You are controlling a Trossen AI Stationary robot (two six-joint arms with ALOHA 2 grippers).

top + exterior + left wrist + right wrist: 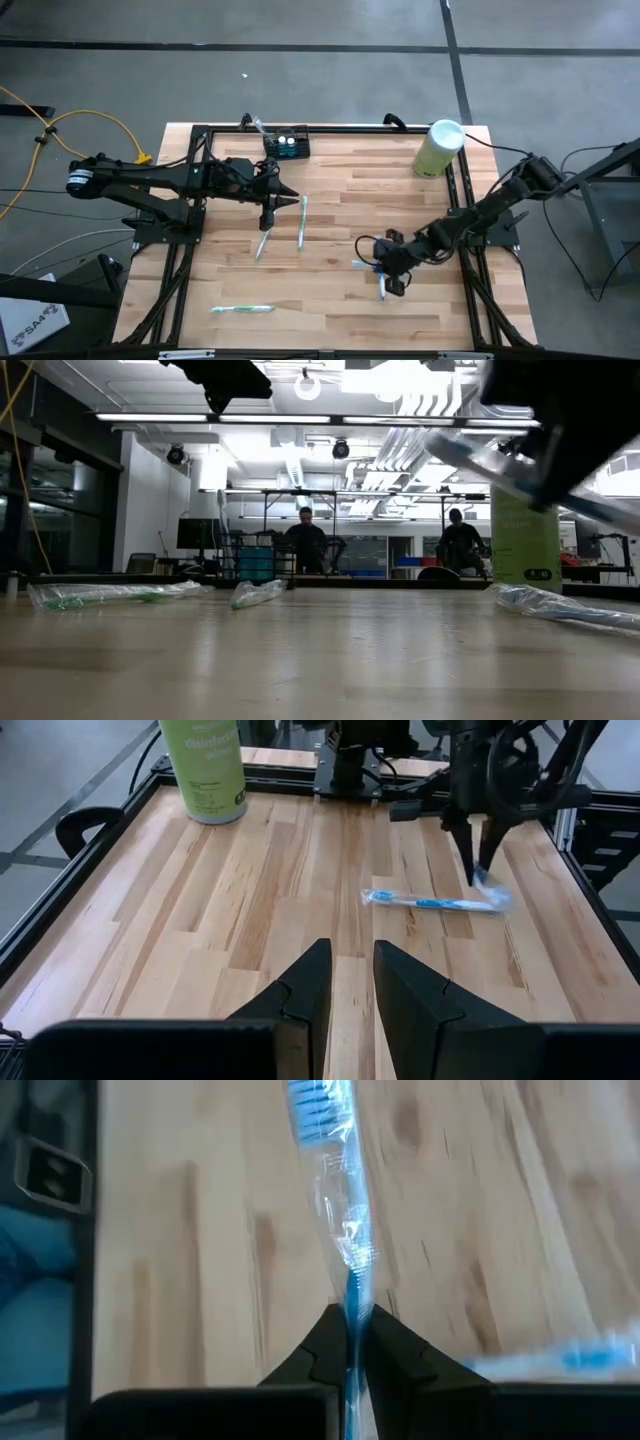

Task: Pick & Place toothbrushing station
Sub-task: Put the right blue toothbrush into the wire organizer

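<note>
Right gripper (350, 1320) is clamped on a blue toothbrush in clear wrap (340, 1210); in the right wrist view the wrapper runs straight out from between the closed fingers. From above, this gripper (392, 272) sits over the right half of the table (340, 300), nearer the front edge than the back.

Left gripper (350, 985) holds nothing, with a narrow gap between its fingers. It hangs over the left-centre of the table (268, 212), above two wrapped toothbrushes (300, 222) lying side by side on the wood.

Toothbrushing station (286, 145): small black holder, at the back edge, left of centre, apart from both grippers.

Pale green cylinder with white lid (438, 148) stands upright near the back right corner. One green wrapped toothbrush (242, 309) lies near the front left.
</note>
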